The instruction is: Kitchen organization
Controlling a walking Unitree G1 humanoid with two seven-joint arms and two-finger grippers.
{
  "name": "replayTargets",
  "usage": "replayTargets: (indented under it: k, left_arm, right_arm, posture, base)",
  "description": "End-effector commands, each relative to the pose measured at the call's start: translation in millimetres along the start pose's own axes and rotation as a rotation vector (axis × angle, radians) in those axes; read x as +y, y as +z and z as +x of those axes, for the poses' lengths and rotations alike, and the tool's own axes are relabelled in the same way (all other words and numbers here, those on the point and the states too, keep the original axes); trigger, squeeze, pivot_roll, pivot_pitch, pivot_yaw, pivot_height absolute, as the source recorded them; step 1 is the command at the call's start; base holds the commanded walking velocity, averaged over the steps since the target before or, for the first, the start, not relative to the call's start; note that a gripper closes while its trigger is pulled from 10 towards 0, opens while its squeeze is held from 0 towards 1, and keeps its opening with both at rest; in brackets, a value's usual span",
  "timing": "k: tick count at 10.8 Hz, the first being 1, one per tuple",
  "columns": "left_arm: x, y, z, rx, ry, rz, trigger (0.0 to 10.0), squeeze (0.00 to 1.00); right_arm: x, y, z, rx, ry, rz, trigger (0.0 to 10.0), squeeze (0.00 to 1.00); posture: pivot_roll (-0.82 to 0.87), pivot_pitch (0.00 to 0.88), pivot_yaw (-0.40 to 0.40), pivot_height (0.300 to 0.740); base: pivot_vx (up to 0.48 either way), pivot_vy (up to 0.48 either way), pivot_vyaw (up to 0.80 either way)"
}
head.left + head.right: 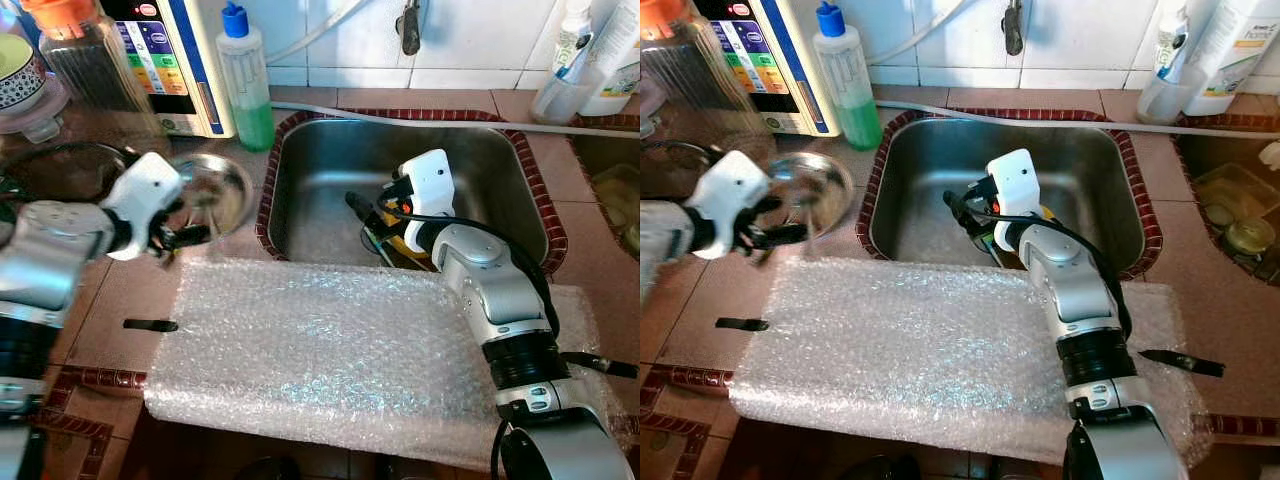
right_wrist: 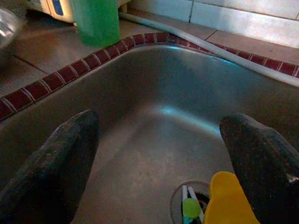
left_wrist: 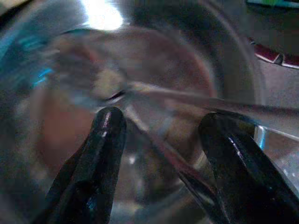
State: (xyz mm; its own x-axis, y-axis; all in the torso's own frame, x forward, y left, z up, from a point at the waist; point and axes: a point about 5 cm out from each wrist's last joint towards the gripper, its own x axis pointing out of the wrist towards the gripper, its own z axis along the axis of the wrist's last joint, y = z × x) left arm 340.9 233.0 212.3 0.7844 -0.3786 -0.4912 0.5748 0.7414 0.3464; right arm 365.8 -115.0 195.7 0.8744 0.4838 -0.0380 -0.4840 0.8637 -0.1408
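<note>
Sink [image 1: 320,215]: steel basin in the counter; yellow thing [image 2: 231,198] by the drain.
Right gripper [image 2: 159,163]: fingers spread wide inside the sink, empty.
Left gripper [image 3: 161,140]: fingers apart around a fork in the steel bowl, left of the sink.
Bubble wrap [image 1: 320,350]: along the counter's front edge.

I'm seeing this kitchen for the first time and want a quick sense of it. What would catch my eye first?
A big sheet of bubble wrap covers the tiled counter in front of the steel sink. The right gripper reaches down into the sink, open, above the drain and a yellow item. The left gripper hovers at a shiny metal bowl left of the sink, near a green soap bottle.
</note>
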Motion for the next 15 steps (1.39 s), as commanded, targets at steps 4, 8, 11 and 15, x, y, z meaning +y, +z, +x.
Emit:
replayTargets:
  k: [4,8,11,15]
  left_arm:
    - [-5.8,-18,9.2,0.02,0.004,-0.101,0.0,0.0]
    - [6.9,-48,4.5,0.091,0.021,-0.198,0.0,0.0]
    - [7.7,-55,6.8,0.071,0.038,-0.272,0.0,0.0]
    - [4.1,-39,5.6,0.045,0.113,-0.096,0.0,0.0]
  right_arm:
    - [1.4,3,1.7,-0.006,0.001,0.002,10.0,0.0]
    - [1.7,4,2.7,-0.006,0.005,0.002,10.0,0.0]
    - [2.6,4,2.9,-0.004,0.01,0.003,10.0,0.0]
    - [3.1,3,2.9,-0.005,0.008,0.005,10.0,0.0]
  posture:
    - [-0.14,0.206,0.09,0.74]
    - [-0.13,0.21,0.083,0.74]
    - [-0.13,0.213,0.079,0.74]
    - [-0.13,0.208,0.083,0.74]
  base:
    - [0.0,0.0,0.0]
    - [0.0,0.0,0.0]
    - [0.0,0.0,0.0]
    - [0.0,0.0,0.0]
